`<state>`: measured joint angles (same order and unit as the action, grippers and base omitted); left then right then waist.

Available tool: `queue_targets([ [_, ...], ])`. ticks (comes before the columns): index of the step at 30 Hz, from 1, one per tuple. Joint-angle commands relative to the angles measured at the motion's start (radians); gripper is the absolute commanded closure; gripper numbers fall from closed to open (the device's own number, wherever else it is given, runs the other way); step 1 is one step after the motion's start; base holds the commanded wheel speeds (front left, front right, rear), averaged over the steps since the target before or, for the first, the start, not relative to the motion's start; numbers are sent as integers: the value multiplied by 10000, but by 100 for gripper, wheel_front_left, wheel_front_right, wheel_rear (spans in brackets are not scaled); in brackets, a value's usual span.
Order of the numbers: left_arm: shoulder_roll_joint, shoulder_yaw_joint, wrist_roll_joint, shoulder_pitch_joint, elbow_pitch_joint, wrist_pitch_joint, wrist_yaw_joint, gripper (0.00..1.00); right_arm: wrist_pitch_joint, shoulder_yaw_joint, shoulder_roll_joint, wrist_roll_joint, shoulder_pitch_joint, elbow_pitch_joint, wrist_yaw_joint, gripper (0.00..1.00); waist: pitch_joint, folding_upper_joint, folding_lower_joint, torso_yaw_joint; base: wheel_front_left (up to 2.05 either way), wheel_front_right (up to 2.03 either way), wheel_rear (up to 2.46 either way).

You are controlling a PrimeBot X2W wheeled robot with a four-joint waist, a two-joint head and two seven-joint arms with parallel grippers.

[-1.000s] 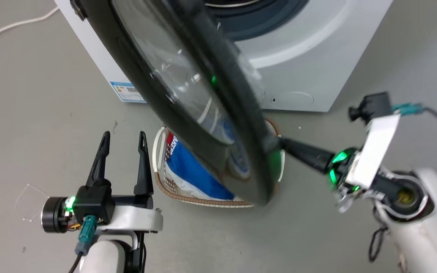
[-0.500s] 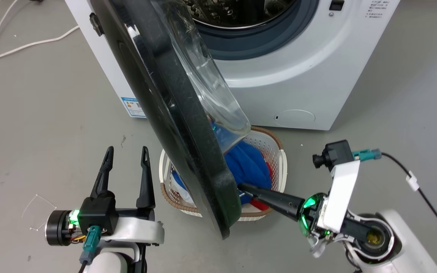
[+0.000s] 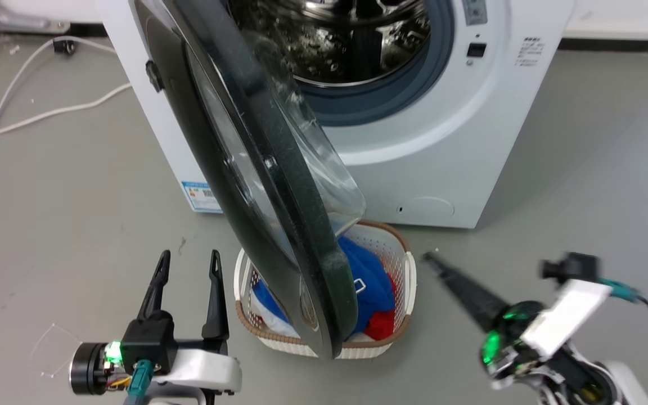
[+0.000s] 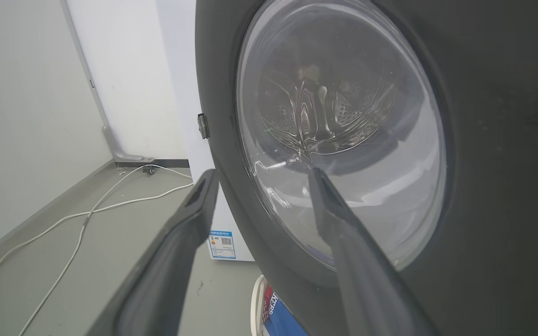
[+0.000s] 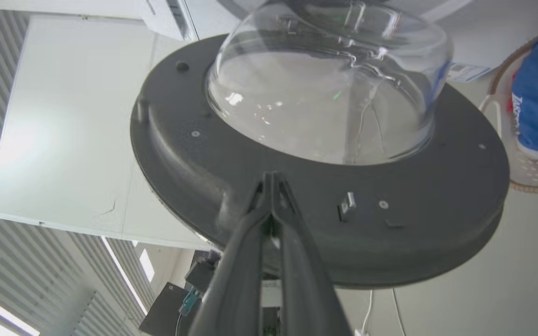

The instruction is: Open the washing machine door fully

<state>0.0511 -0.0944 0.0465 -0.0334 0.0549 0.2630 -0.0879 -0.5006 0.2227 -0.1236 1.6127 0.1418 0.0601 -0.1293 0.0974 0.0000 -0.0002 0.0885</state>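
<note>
Left hand [image 3: 188,257]: fingers spread wide, empty, at 9 o'clock of the door's lower rim.
Right hand [image 3: 431,260]: fingers pressed together on nothing, blurred, apart from the door at 3 o'clock.
Washing machine door [image 3: 256,185]: glossy black ring with a bulging clear glass bowl, swung out from the washing machine [image 3: 414,169], nearly edge-on.
Hidden: the door's top is cut off, and the door covers the laundry basket's [image 3: 409,281] middle.
Room: the laundry basket's right part lies between door rim and right hand.

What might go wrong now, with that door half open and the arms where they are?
The right gripper is shut and apart from the washing machine door, so the unheld door may swing back. The left gripper is open near the door's outer face; a careless push there might scrape it.
</note>
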Motion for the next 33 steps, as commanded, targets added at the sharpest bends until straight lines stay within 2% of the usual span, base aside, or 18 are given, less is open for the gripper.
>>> queue_targets([
  [1, -12, -5, -68, 154, 6, 27, 38, 0, 426, -260, 95, -161, -237, -175, -27, 100, -207, 0, 2, -82, 0, 0, 0],
  [2, -12, 28, -80, 332, 2, 27, 40, 0, 1517, -691, 262, -634, -630, -513, -25, 100, -442, 0, 2, -184, 0, 0, 0],
  [6, -12, 82, -138, 511, -33, 27, 54, 0, 2902, -994, 356, -1304, -1080, -1057, -27, 100, -677, 0, 2, -312, 0, 0, 0],
  [11, -12, 178, -188, 681, -62, 26, 74, 0, 5225, -1114, 128, -2842, -1507, -1542, -25, 100, -863, 0, 2, -440, 0, 0, 0],
  [15, -12, 223, -176, 743, -95, 27, 84, 0, 7336, -995, -331, -4821, -1744, -1400, -25, 100, -969, 0, 2, -500, 0, 0, 0],
  [18, -12, 250, -179, 819, -118, 27, 68, 0, 7651, -1500, -590, -7045, -1704, -1358, -25, 100, -1028, 0, 2, -540, 0, 0, 0],
  [21, -12, 255, -177, 845, -141, 27, 46, 0, 7646, -2261, -4, -9631, -1759, -1811, -25, 100, -1055, 0, 2, -563, 0, 0, 0],
  [25, -15, 260, -171, 865, -162, 26, 20, 0, 7652, -2259, 34, -13085, -2057, -2369, -13, 100, -1078, 0, 2, -551, 0, 0, 0],
  [30, -12, 239, -131, 872, -169, 27, -18, 0, 7654, -2439, 496, -14920, -2446, -2256, -13, 100, -1095, 0, 2, -504, 0, 0, 0],
  [33, -11, 229, -110, 863, -169, 27, -34, 0, 7655, -2637, 646, -15392, -2693, -2056, -13, 100, -1107, 0, 2, -458, 0, 0, 0],
])
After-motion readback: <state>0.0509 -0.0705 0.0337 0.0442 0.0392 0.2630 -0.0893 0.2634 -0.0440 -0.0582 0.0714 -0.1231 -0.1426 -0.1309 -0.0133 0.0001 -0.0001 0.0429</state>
